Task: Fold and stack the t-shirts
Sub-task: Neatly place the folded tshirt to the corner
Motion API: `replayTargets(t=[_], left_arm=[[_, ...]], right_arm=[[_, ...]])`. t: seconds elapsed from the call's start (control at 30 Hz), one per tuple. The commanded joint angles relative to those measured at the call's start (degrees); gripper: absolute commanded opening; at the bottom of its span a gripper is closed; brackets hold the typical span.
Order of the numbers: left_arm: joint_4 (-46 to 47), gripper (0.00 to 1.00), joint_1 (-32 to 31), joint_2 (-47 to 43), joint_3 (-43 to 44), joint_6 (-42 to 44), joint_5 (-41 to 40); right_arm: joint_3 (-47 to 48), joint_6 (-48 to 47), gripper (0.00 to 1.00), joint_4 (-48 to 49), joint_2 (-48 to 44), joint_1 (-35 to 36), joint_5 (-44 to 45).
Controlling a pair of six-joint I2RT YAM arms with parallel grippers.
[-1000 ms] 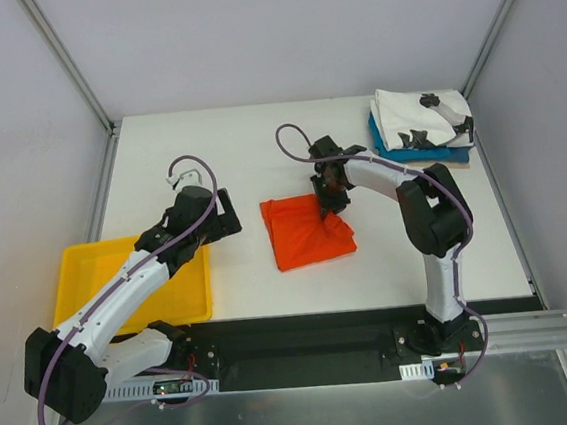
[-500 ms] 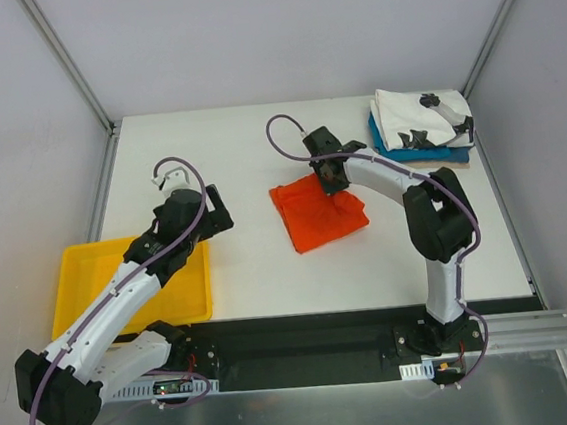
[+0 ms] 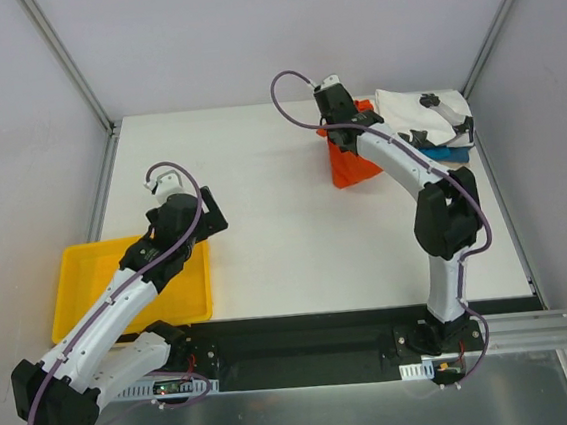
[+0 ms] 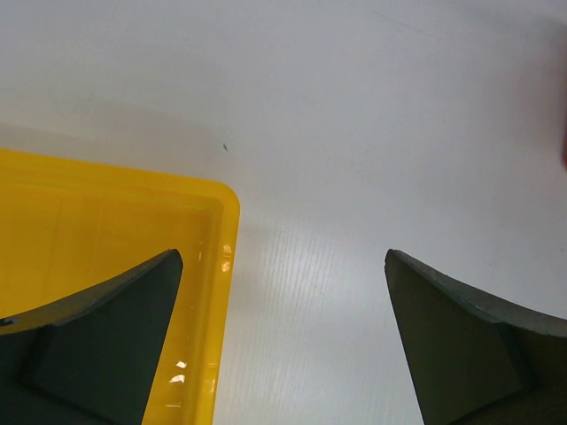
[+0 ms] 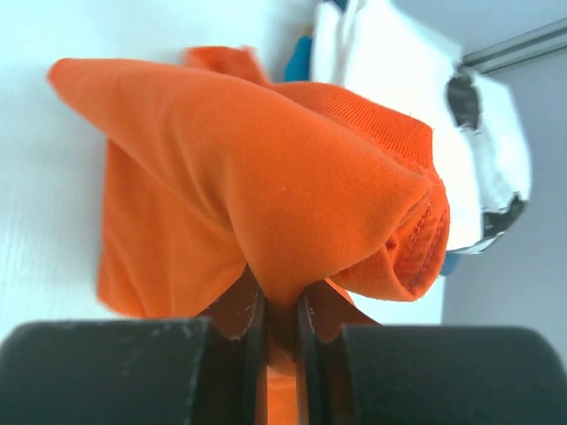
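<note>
My right gripper [image 3: 341, 129] is shut on the folded orange-red t-shirt [image 3: 351, 162] and holds it lifted at the back of the table, just left of the stack. In the right wrist view the orange-red t-shirt [image 5: 266, 186] bunches out of the closed jaws and hangs down. The white t-shirt with black marks [image 3: 425, 116] lies folded on the teal-blue t-shirt [image 3: 439, 153] at the back right; both also show in the right wrist view, white [image 5: 399, 80] and teal [image 5: 299, 60]. My left gripper [image 4: 283, 310] is open and empty above the table by the tray corner.
A yellow plastic tray [image 3: 73, 268] sits at the near left under my left arm; its corner [image 4: 221, 199] shows in the left wrist view. Frame posts and side walls border the table.
My right gripper has lifted the orange-red t-shirt off the table's middle and carried it back and right toward the stack. My left arm has drawn back to the left over the tray.
</note>
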Motion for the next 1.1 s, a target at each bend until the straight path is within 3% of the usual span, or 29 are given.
replayTargets(t=[0.0, 0.43, 1.07], left_arm=[[-0.58, 0.99, -0.3, 0.61, -0.49, 1.5, -2.16], [-0.58, 0.99, -0.3, 2.11, 0.66, 1.68, -2.08], [-0.49, 0.99, -0.21, 4.04, 2.24, 1.59, -0.32]], right_arm=[[5.13, -7.45, 0.01, 3.89, 0.43, -1.5, 4.07], [17.52, -17.12, 0.01, 1.61, 3.6, -4.49, 6.44], [19.19, -15.72, 0.01, -0.85, -2.12, -9.68, 4.16]])
